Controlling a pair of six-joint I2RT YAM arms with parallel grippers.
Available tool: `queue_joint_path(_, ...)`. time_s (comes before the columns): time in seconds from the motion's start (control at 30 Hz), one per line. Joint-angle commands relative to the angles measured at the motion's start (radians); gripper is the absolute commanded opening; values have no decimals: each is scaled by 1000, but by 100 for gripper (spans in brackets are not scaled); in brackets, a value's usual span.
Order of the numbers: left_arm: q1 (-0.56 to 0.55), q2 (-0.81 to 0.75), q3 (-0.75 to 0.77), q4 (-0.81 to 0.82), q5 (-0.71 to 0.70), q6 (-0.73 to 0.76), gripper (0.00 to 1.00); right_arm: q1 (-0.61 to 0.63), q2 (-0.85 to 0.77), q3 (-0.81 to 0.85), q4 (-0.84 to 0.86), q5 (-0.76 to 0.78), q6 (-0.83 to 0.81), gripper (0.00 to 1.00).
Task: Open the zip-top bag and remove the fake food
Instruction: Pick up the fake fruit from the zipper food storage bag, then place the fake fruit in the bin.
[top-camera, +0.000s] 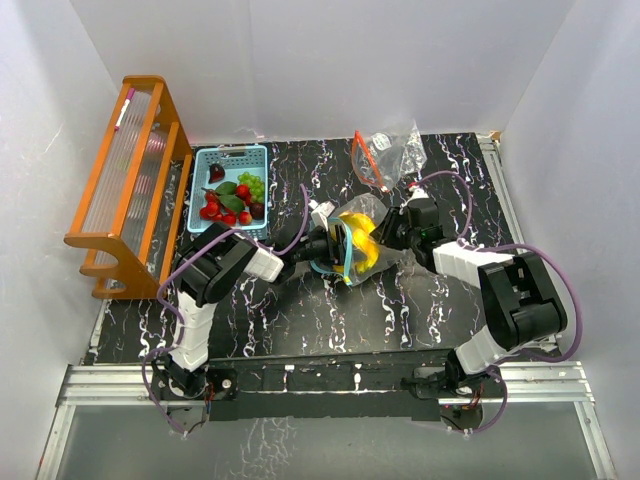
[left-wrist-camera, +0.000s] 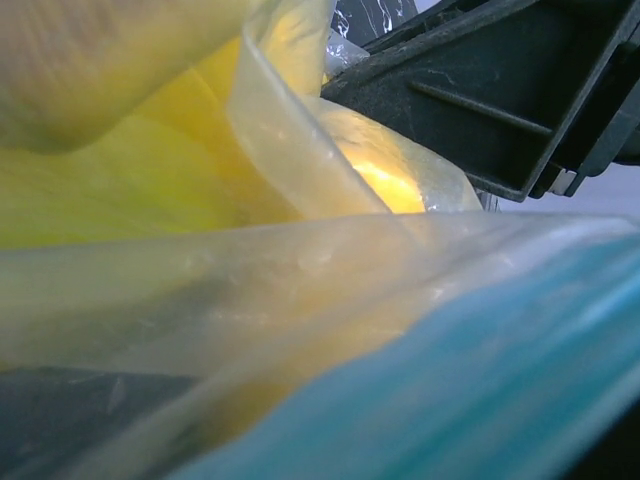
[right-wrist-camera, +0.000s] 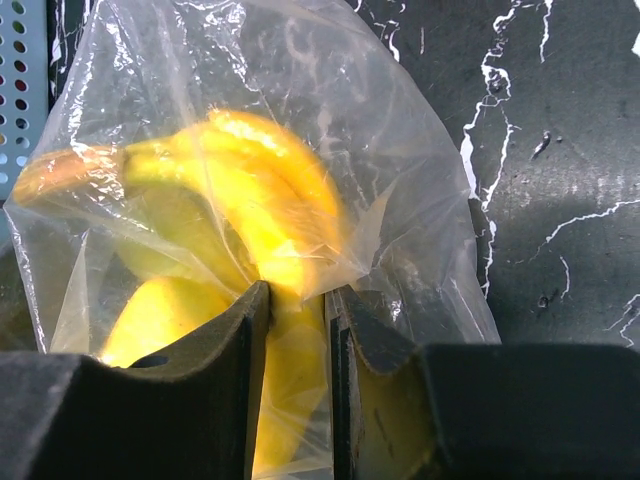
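Top: the zip-top bag (top-camera: 352, 250) of yellow bananas (top-camera: 364, 243) sits between the left gripper (top-camera: 330, 246) and right gripper (top-camera: 388, 234). Left wrist: bag plastic fills the view; left grip cannot be told. Right wrist: right gripper (right-wrist-camera: 298, 300) clenched on bag and banana

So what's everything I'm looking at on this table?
zip-top bag: one, clear with a blue zip strip, table centre
bananas: one bunch, yellow, inside that bag
second bag: one, clear with an orange-red strip, back of table
basket: one, light blue, back left
fake fruit: several, red, green, in the basket
wooden rack: one, orange-brown, left edge
table: one, black marbled
left gripper: one, black, at the bag's zip edge
right gripper: one, black, pinching the bag
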Motion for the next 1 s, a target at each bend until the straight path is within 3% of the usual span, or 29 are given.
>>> queue_joint_path(0.0, -7, -78, -11, -26, 23, 19, 34, -19, -8, 39, -85, 36, -5, 11)
queue_joint_path(0.3, 41, -258, -18, -219, 49, 61, 34, -182, -4, 115, -92, 6, -30, 8)
queue_joint_path(0.47, 73, -379, 7, -469, 49, 159, 36, -229, 5, 119, -93, 20, -42, 8)
queue_joint_path(0.6, 143, -422, 84, -762, 69, 249, 37, -246, 17, 121, -92, 15, -51, 8)
queue_joint_path(0.77, 302, -505, 82, -810, -82, 199, 39, -247, 27, 112, -61, -14, -37, 8)
queue_joint_path(0.97, 426, -379, 334, -990, -292, 321, 41, -245, 47, 111, -46, -57, -56, 8)
